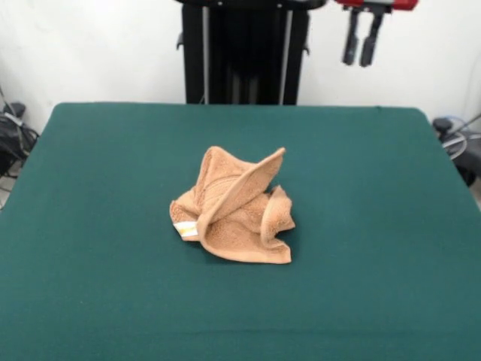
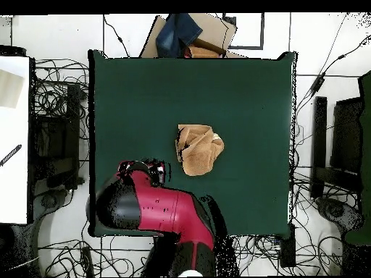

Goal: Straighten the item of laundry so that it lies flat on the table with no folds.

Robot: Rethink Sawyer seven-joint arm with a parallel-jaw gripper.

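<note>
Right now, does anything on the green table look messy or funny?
Yes. The orange towel sits bunched in a lump near the middle of the table, not flat. One flap sticks up like a sail, and its small tag pokes out at one side. The gripper hangs far off, closed.

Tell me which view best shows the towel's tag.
The front view: the white-yellow tag shows plainly at the crumpled towel's lower left edge. The overhead view shows the towel as a bunched heap, with the tag barely discernible.
</note>
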